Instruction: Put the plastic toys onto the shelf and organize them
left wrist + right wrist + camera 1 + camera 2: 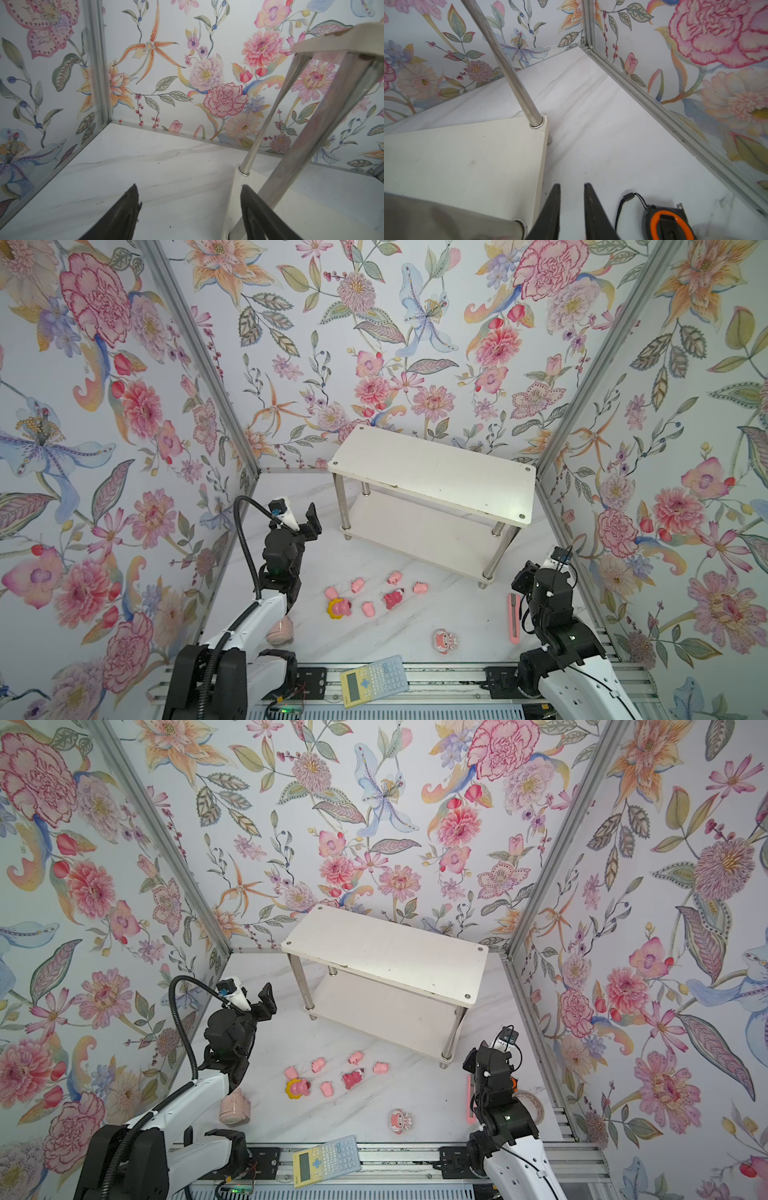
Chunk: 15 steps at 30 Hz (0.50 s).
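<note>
Plastic toys (368, 608) lay at seven o'clock of shelf (432, 472); left gripper (189, 186) gaped empty; right gripper (572, 184) stood narrow, empty; knife (469, 1108) partly hidden.

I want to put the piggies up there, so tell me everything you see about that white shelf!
The shelf is a white rack: a top board and a lower board, joined by four shiny round metal legs. Silvery screw heads sit at the top board's corners; its front edge looks slightly chipped. It stands upright, turned at an angle, near the back wall. Only the table touches it, under its feet. Both boards are bare.
</note>
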### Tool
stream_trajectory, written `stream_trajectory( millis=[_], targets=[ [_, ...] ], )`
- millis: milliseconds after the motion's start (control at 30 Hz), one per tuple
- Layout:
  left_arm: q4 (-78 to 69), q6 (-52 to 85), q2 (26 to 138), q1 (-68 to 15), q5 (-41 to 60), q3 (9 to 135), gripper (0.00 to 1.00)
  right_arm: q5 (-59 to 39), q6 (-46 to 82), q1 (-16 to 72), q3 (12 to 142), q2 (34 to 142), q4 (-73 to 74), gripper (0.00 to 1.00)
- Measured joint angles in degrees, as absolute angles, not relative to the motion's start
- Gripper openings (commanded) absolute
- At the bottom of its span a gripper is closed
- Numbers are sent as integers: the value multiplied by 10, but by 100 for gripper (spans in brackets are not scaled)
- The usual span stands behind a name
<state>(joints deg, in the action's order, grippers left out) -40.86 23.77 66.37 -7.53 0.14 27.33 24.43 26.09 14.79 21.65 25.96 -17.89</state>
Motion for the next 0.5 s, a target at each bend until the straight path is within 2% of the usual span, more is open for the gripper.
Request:
stream_trajectory(
  millis=[100,167,233,500],
  targets=[
    [-422,248,697,-76,47,283,77,200,287,164,216,288,-174,30],
    [-432,252,718,-77,74,291,77,180,298,185,218,318,-168,40],
    [-438,255,735,-82,96,300,78,177,303,213,224,342,-169,45],
    [-454,253,801,-104,147,360,78,204,296,281,263,401,-155,58]
  ],
)
